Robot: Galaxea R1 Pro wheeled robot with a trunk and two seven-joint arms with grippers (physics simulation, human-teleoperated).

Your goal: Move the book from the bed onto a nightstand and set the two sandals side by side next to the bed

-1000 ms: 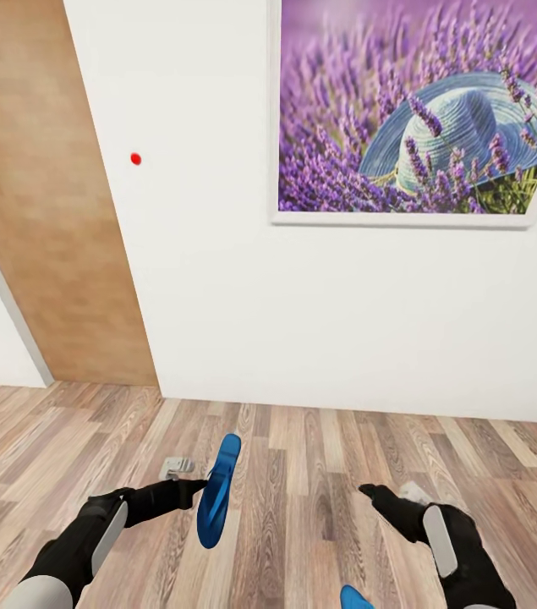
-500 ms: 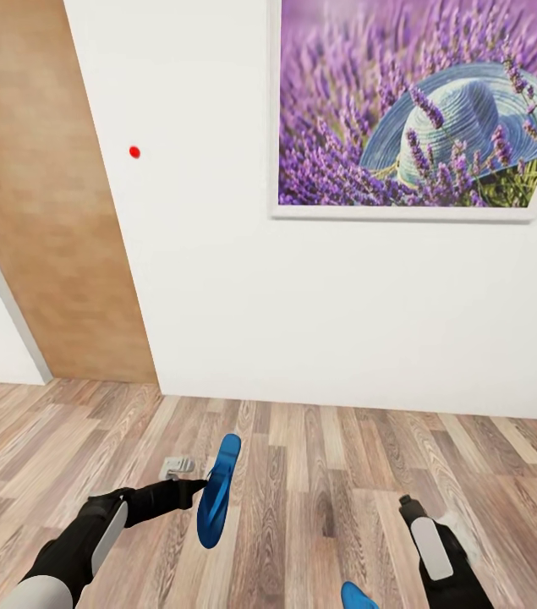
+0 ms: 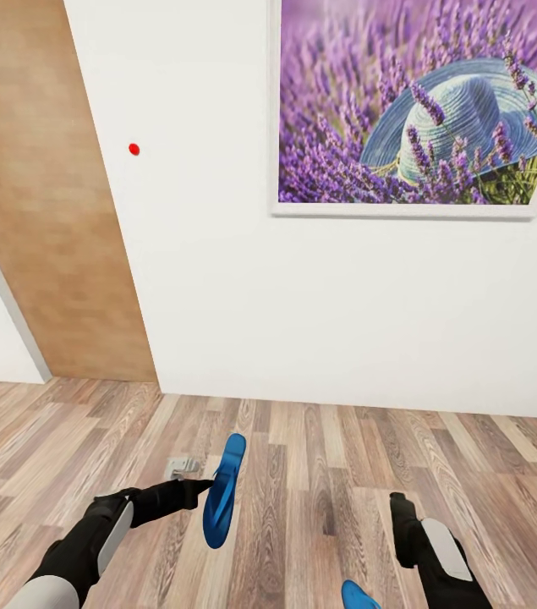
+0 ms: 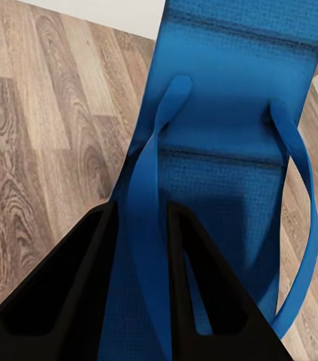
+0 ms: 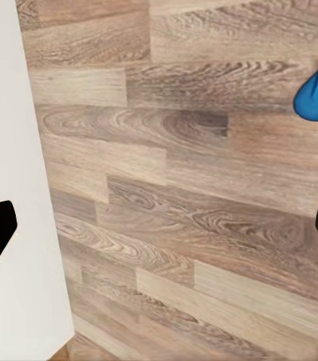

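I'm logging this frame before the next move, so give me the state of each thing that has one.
Left pincer: shut on the strap of a blue sandal, held off the floor, standing on edge.
Right pincer: open, holding nothing, pointing down at the wood floor.
Second blue sandal: lying on the floor, not gripped.

Left gripper [image 3: 203, 488] reaches forward, jaws clamped; right gripper [image 3: 401, 506] points ahead, jaws spread wide.
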